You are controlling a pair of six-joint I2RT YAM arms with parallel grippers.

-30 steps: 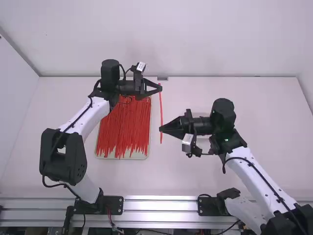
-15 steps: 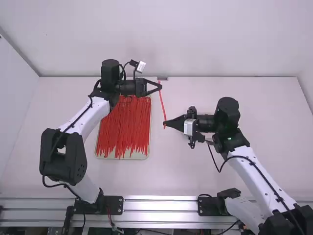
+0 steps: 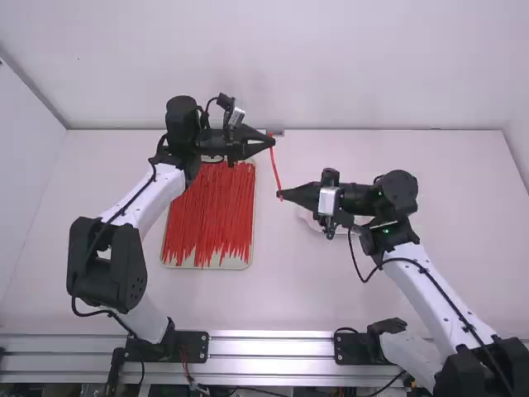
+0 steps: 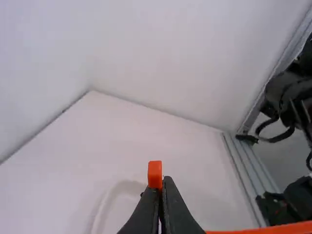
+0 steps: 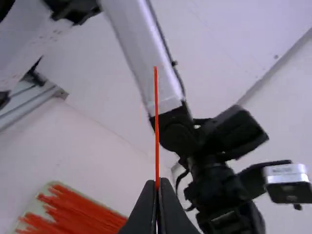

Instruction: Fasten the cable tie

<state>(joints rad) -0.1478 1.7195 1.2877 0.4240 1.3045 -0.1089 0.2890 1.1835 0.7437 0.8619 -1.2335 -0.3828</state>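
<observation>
Now the thin red plastic cable tie [image 3: 276, 172] spans the air over the white bench [image 3: 430, 165], head pinched by the left fingers [image 3: 261, 137], tail by the right fingers [image 3: 294, 193], which have lifted it farther and rightward; looping tail toward head looks next.

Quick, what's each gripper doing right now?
Left gripper: shut on the cable tie, head end.
Right gripper: shut on the cable tie, tail end.
</observation>
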